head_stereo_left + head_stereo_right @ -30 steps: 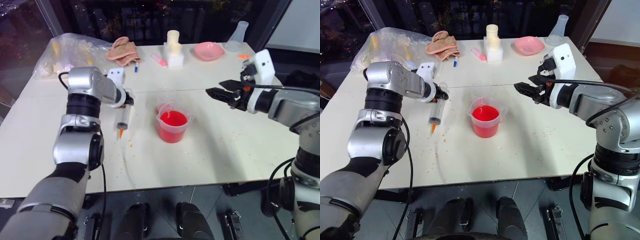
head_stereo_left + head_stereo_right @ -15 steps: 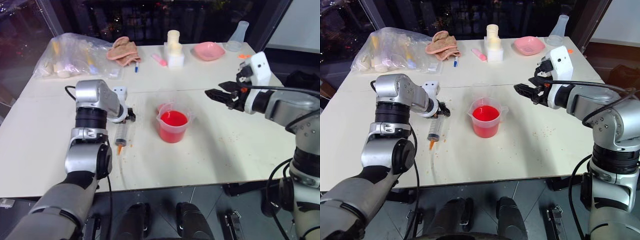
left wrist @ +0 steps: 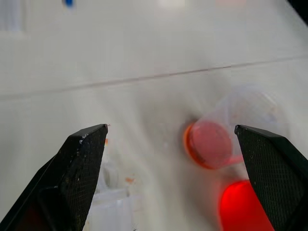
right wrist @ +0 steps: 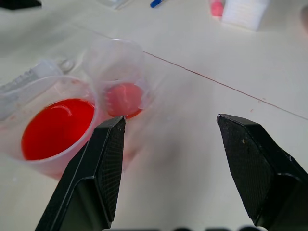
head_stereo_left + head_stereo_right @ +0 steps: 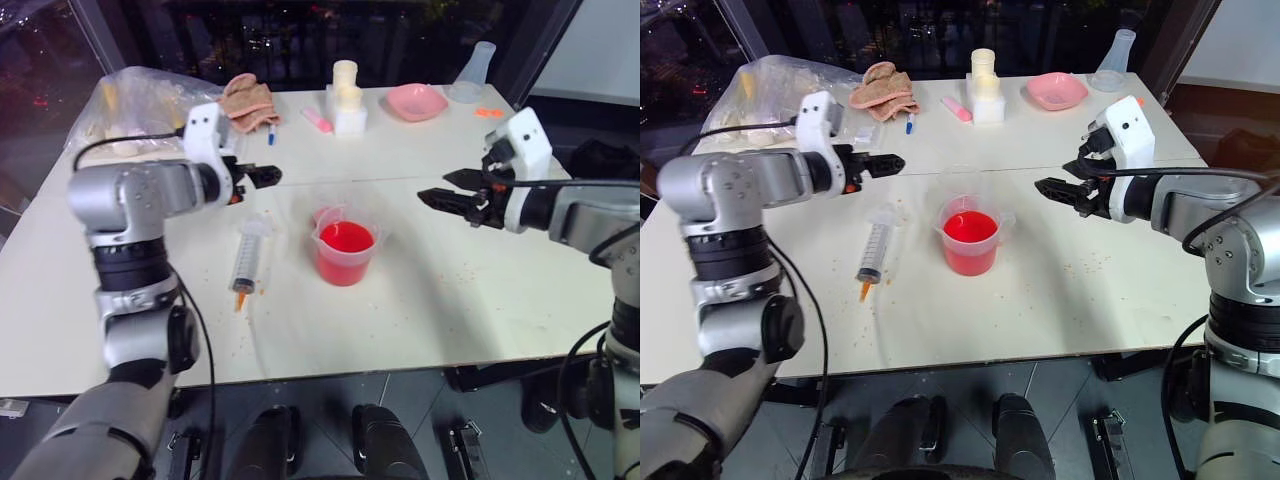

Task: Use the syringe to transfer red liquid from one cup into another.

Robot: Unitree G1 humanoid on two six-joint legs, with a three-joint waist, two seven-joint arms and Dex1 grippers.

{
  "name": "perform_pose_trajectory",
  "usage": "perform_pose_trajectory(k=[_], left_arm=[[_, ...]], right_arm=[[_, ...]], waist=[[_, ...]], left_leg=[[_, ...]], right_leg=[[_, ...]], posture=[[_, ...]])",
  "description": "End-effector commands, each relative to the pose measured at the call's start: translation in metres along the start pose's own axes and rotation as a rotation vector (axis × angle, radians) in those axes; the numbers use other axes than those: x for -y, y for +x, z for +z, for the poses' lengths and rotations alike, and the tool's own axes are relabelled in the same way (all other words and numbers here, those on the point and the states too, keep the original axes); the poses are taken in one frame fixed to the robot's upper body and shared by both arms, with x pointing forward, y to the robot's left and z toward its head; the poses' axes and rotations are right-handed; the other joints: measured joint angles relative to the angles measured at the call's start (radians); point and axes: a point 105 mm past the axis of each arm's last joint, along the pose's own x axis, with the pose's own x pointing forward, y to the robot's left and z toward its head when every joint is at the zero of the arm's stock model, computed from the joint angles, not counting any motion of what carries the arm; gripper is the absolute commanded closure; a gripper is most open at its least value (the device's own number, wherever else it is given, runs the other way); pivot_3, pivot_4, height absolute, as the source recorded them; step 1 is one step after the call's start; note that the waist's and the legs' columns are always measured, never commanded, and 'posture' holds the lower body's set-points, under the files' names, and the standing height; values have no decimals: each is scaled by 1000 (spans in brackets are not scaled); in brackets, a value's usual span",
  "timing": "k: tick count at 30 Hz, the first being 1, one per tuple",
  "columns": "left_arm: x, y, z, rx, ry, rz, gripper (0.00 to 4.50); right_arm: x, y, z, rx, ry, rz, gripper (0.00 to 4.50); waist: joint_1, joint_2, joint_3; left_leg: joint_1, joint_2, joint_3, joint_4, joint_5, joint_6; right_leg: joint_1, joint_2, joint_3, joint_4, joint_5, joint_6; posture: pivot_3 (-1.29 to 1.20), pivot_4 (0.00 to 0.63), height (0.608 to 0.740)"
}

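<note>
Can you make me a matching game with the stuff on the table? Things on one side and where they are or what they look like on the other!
Things:
1. syringe
2. beaker
3. pink bowl
4. left end effector

Clues:
A. holds red liquid
B. open, up in the air
C. lying flat on the table
D. at the far edge, near the flask

Pairs: 1-C, 2-A, 3-D, 4-B

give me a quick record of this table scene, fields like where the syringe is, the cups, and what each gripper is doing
syringe: lying flat on the table, orange tip toward the near edge, not held
beaker: upright right of the syringe, holding red liquid
second cup: small and clear, just behind the beaker, a little red liquid at its bottom
left gripper: open, empty, raised above the table beyond the syringe
right gripper: open, empty, raised right of the beaker
</note>
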Motion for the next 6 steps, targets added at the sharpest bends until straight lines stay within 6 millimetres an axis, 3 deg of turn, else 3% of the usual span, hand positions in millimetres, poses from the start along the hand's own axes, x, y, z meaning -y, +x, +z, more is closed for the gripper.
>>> perform_pose_trajectory(k=[1, 6], left_arm=[[14, -26, 0, -4, 110, -120, 42], [25, -50, -15, -78, 166, -227, 42]], right_arm=[[-23, -12, 26, 84, -111, 174, 1366], [-37, -18, 31, 98, -167, 303, 1366]], waist=[[0, 0, 0], [4, 0, 0]], left_leg=[[0, 0, 0, 0, 0, 0], [0, 0, -1, 1, 0, 1]], right_leg=[[0, 0, 0, 0, 0, 0], [2, 0, -1, -2, 0, 0]], posture=[[0, 150, 740], [0, 150, 740]])
